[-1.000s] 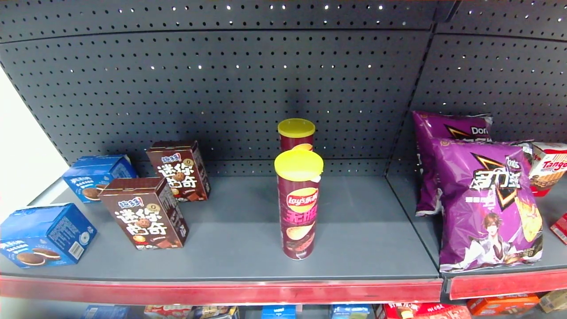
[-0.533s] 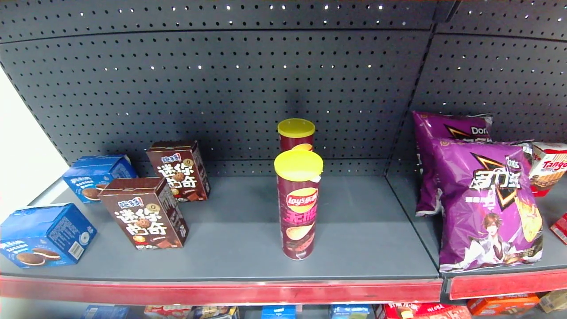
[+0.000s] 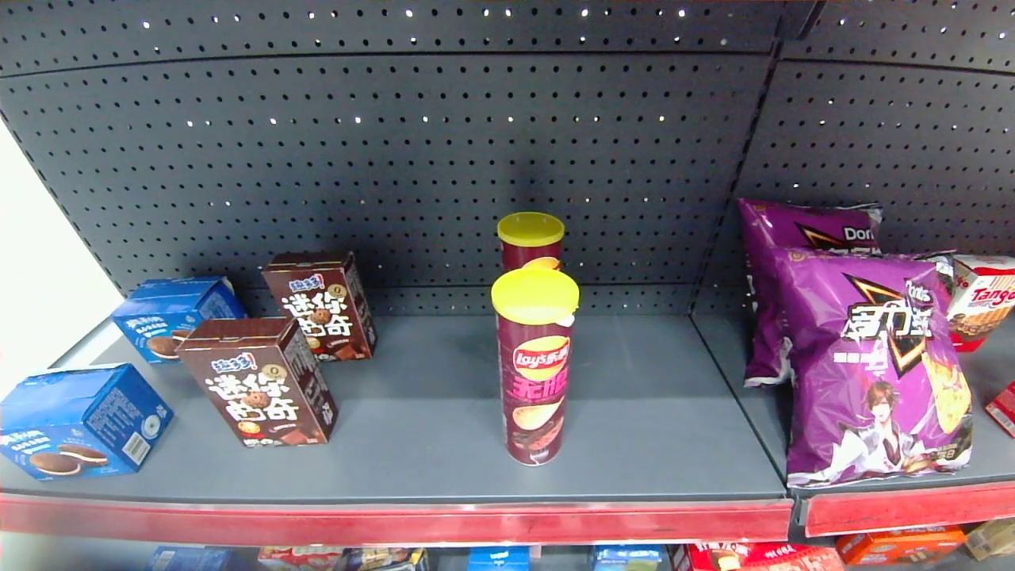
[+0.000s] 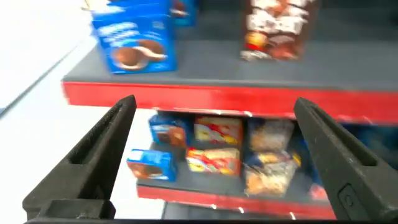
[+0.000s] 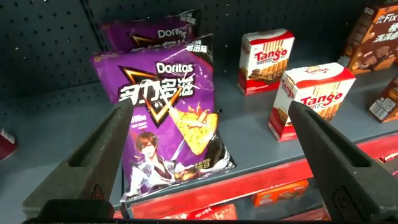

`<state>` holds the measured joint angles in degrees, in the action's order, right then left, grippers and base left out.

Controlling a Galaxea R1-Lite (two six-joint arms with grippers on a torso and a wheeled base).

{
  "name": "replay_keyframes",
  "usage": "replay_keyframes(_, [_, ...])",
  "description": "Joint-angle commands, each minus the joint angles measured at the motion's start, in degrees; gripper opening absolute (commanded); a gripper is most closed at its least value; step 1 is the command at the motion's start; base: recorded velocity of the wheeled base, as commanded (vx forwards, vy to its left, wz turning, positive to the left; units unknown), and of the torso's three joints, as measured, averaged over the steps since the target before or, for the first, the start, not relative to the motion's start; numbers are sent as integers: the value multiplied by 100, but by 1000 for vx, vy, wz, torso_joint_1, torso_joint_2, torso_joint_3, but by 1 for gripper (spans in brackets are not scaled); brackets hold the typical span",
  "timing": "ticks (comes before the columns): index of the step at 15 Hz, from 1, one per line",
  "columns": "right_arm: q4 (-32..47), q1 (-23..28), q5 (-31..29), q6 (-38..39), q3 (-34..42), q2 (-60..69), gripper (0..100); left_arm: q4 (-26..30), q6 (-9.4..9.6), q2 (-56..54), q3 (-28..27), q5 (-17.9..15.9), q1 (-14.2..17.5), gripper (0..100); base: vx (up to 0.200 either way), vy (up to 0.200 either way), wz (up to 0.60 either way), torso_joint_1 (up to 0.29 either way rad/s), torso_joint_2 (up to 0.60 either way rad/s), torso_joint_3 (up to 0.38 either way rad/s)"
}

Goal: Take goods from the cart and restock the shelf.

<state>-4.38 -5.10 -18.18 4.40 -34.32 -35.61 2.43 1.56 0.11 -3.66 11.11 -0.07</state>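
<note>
On the grey shelf (image 3: 650, 412) the goods stood in loose groups. Two blue biscuit boxes (image 3: 75, 420) sat at the robot's left, with two brown biscuit boxes (image 3: 262, 381) just beside them. Near the middle, a tall crisp tube (image 3: 535, 373) with a yellow lid stood upright, and a second tube (image 3: 530, 238) stood close behind it. Well apart to the right, a purple crisp bag (image 3: 872, 365) leaned in front of another bag (image 3: 801, 230), with a red-and-white wafer box (image 3: 983, 297) beside them.

The left jaws were spread wide with nothing between them, low in front of the shelf's red front edge (image 4: 211, 99) below the blue boxes. The right jaws were likewise wide apart and empty, facing the front bag (image 5: 165, 118) and two wafer boxes (image 5: 311, 99).

The tubes looked stiff, light and smooth, and being tall they would probably tip easily; a hold around the middle of the body seemed safest. The bags looked soft and puffed with air, their contents likely brittle, so a gentle pinch at the top seam would suit. The cardboard boxes seemed light and would take a moderate squeeze across their narrow sides.
</note>
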Motion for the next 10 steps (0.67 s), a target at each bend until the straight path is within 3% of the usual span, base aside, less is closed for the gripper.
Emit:
replay_keyframes(1, [16,44,-2,8,83,124,100,-603,29,-11,366,58,-1,100,0,0,0,0,0,0])
replay_keyframes(2, [-2,96,-2,8,136,133,100,-559,187,-11,366,76,-1,100,0,0,0,0,0,0])
replay_keyframes(4, [7,158,-2,-1,109,221,100,-594,732,-11,366,102,-1,100,0,0,0,0,0,0])
replay_keyframes(5, [25,184,-2,8,118,335,100,-603,784,-11,366,-21,-1,100,0,0,0,0,0,0])
replay_keyframes(6, [60,193,-2,-1,136,441,100,-568,600,-11,357,-372,-10,100,0,0,0,0,0,0])
replay_keyframes(7, [174,202,-2,-1,127,485,100,-585,565,-11,366,-794,-10,100,0,0,0,0,0,0])
replay_keyframes(8, [306,202,-2,-1,92,529,100,-577,670,-11,366,-1058,-10,100,0,0,0,0,0,0])
replay_keyframes(9, [350,202,-2,-1,109,581,100,-541,582,-11,348,-1084,-10,100,0,0,0,0,0,0])
replay_keyframes(10, [350,211,-2,-1,127,590,100,-524,204,-11,339,-1049,-10,100,0,0,0,0,0,0])
